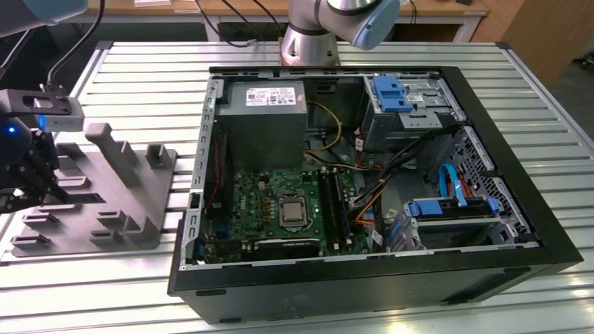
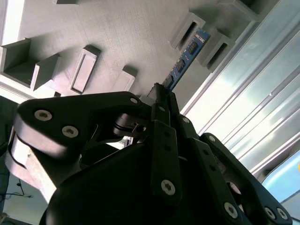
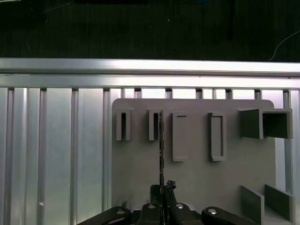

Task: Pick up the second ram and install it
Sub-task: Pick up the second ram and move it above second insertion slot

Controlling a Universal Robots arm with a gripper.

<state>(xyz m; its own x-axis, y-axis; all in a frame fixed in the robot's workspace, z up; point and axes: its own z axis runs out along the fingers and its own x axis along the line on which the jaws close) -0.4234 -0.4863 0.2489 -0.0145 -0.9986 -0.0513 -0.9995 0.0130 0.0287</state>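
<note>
The second ram (image 2: pixel 185 55) is a thin blue stick with chips along its face, and it runs edge-on as a narrow line (image 3: pixel 161 150) in the first wrist view. My gripper (image 2: pixel 161 91) is shut on its near end. The stick's far end hangs free above the grey slotted plate (image 2: pixel 117 37). In the exterior view my gripper (image 1: pixel 51 195) hangs over the plate (image 1: pixel 139 202) at the exterior view's left, well apart from the open computer case (image 1: pixel 519 209).
Inside the case lie the green motherboard (image 1: pixel 278 209), its memory slots (image 1: pixel 334 205), the grey power supply box (image 1: pixel 260 115), blue drive bays (image 1: pixel 390 94) and loose cables. The plate carries upright posts (image 1: pixel 116 149). A slatted metal table (image 1: pixel 139 76) holds everything.
</note>
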